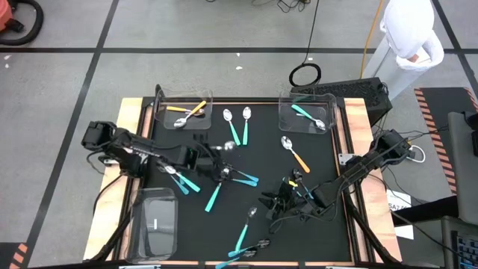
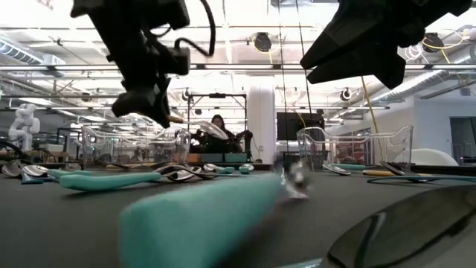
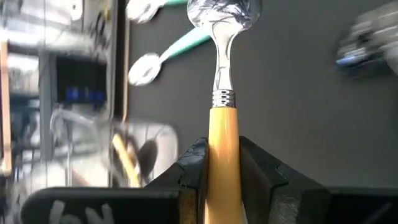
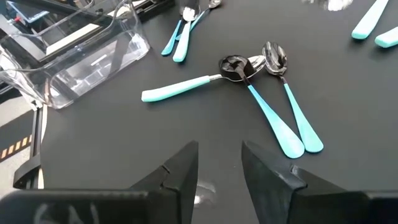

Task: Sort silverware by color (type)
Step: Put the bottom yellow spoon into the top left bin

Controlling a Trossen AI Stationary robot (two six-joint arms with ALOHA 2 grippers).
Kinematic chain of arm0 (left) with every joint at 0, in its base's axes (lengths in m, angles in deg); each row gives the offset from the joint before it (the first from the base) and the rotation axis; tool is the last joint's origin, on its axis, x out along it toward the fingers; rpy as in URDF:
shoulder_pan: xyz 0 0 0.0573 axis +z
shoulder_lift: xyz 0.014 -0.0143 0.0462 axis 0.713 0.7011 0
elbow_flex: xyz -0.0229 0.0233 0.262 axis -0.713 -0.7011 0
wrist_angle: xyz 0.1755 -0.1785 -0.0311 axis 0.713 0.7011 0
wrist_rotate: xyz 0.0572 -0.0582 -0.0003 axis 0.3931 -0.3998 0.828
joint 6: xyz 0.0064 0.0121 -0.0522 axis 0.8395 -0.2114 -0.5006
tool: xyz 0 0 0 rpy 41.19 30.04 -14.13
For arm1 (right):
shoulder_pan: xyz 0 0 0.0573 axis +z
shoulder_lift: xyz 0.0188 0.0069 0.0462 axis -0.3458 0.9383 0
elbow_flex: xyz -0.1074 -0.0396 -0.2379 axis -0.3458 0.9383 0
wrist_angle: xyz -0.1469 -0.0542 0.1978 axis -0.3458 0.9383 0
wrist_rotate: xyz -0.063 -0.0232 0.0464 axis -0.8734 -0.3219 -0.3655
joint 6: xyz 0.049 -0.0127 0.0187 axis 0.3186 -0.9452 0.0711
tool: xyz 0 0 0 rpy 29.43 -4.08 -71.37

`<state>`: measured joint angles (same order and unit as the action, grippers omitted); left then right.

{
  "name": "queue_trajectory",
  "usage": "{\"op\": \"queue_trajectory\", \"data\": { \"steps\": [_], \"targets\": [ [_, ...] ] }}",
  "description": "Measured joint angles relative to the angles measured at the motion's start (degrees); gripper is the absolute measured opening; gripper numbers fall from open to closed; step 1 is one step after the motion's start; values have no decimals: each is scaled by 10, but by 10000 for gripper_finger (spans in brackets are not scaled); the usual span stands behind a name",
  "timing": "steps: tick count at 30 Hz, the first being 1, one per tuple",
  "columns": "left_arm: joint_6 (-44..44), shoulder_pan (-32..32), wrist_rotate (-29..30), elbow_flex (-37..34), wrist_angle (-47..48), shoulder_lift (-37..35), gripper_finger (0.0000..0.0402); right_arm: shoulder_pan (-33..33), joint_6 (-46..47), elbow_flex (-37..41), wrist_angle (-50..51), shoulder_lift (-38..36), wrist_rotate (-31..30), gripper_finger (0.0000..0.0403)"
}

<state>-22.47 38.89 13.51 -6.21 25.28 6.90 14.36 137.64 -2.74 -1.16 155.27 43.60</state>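
Up close, the left gripper [image 3: 222, 180] has its fingers [image 3: 186, 177] clamped on the orange-handled spoon [image 3: 222, 93], lifted above the middle of the dark worktop [image 1: 269, 157]. Nearby, the right gripper [image 4: 219, 168] hangs with fingers parted and empty over three teal-handled spoons [image 4: 261, 93]. Farther back, clear bins [image 1: 306, 112] at the far corners hold sorted silverware [image 1: 187, 113].

Black table [image 1: 321, 142] carries 3 clear bins [image 1: 183, 104] and scattered teal and orange silverware [image 1: 237, 128].
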Motion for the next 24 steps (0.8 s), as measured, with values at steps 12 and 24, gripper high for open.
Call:
{"op": "queue_trajectory", "data": {
  "steps": [12, 24],
  "targets": [
    [0, 212, 3, 0, 79, -107, 68, -1, -29, 0, 6, 0, 0, 118],
    [37, 404, -178, 0, 81, -178, 68, -1, -5, 0, 29, 0, -2, 118]
  ]
}}
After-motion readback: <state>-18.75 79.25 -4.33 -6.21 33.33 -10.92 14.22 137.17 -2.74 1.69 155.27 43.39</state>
